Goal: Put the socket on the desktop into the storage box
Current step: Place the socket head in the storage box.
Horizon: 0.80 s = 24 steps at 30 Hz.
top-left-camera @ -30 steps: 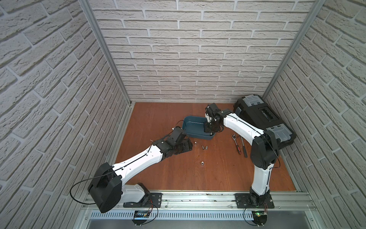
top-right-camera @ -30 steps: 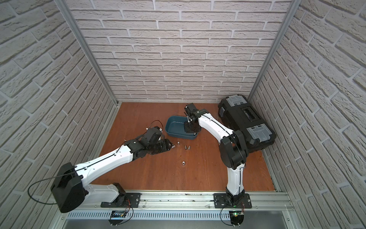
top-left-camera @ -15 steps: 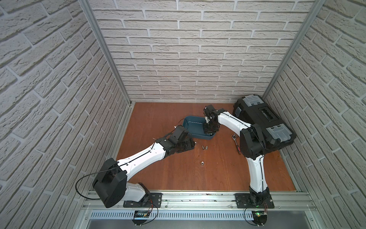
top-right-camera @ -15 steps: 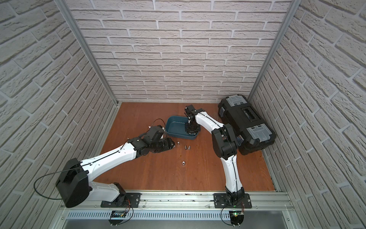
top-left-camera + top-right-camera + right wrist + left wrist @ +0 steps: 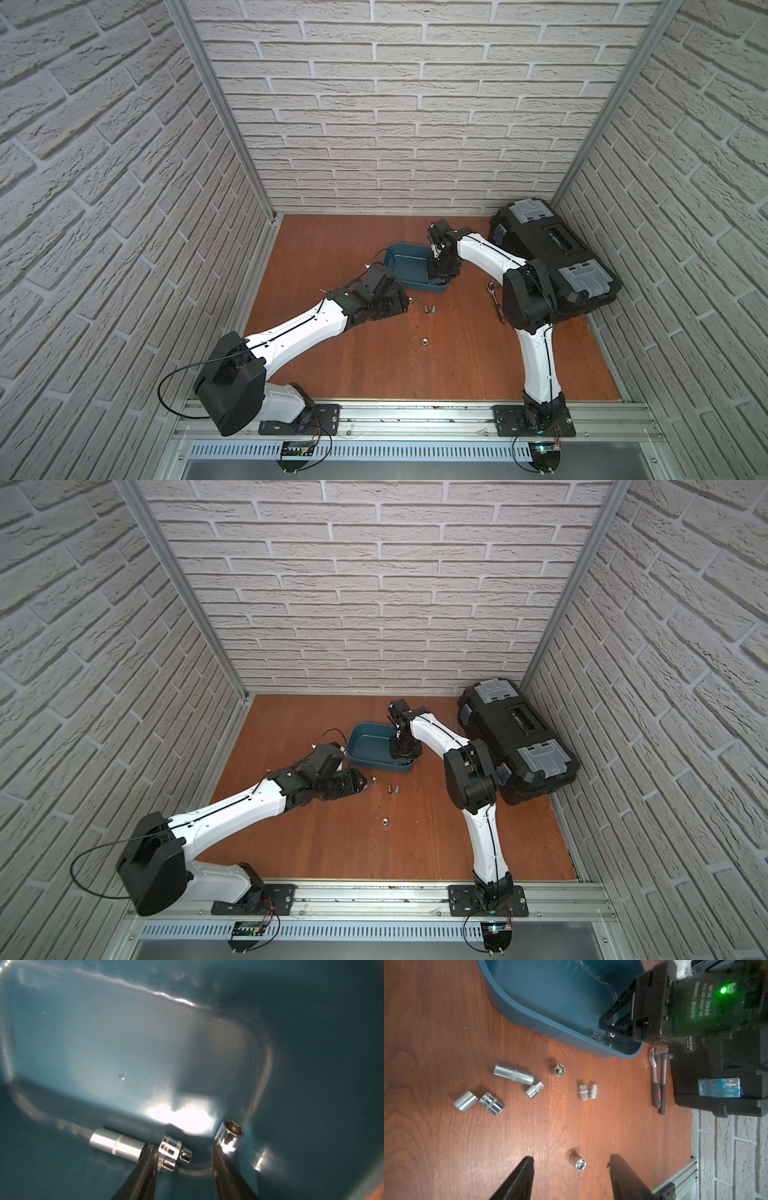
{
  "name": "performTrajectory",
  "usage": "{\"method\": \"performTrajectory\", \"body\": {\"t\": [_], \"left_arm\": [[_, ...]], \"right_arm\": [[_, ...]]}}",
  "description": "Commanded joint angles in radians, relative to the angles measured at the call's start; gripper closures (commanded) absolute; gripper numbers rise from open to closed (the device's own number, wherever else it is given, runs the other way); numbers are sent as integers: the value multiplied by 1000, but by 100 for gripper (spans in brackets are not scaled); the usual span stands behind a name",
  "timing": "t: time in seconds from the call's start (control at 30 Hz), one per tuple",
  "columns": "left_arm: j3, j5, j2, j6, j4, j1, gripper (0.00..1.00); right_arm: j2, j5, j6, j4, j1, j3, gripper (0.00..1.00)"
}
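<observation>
The teal storage box [image 5: 398,258] [image 5: 365,746] stands mid-desktop [image 5: 457,365]. My right gripper [image 5: 182,1155] [image 5: 443,276] reaches down inside it, jaws open. A small socket [image 5: 172,1152] lies on the box floor [image 5: 124,1043] between the fingers, against one finger. A long socket [image 5: 117,1147] and a third socket [image 5: 230,1136] lie beside it. My left gripper [image 5: 571,1160] [image 5: 398,301] hovers open and empty over the desktop. Several chrome sockets lie loose there, one lone socket [image 5: 578,1162] [image 5: 424,341] showing between the left fingertips in the left wrist view, a pair [image 5: 587,1091] [image 5: 429,308] farther on.
A black toolbox [image 5: 552,257] [image 5: 515,737] fills the back right corner. A ratchet [image 5: 654,1072] and a second handled tool lie between it and the storage box. Brick-pattern walls close three sides; an aluminium rail [image 5: 415,415] runs along the front edge.
My right gripper's jaws have opened inside the storage box, leaving the small socket on its floor. The right arm's elbow has swung. The left gripper has edged slightly toward the box.
</observation>
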Motion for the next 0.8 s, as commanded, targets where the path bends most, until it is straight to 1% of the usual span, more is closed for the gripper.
{"method": "performTrajectory", "body": {"t": [0.0,0.17,0.27,0.3,0.37,0.6,0.77], "left_arm": [[-12,-16,-34,5,10,6,37],[-13,-40,-52,6,-27,5,37],[-1,-65,-59,8,-80,7,37],[3,-74,-59,9,-101,7,37],[10,-85,-63,9,-131,11,37],[22,-121,-85,10,-223,37,37],[37,-149,-76,6,-283,60,36]], "right_arm": [[-88,10,13,3,-1,-11,52],[-161,6,20,22,2,-50,52],[-214,6,17,39,10,-91,52],[-264,6,17,44,12,-110,51],[-306,2,16,52,17,-146,51],[-493,-23,13,113,54,-327,51],[-640,-39,13,148,87,-464,51]]}}
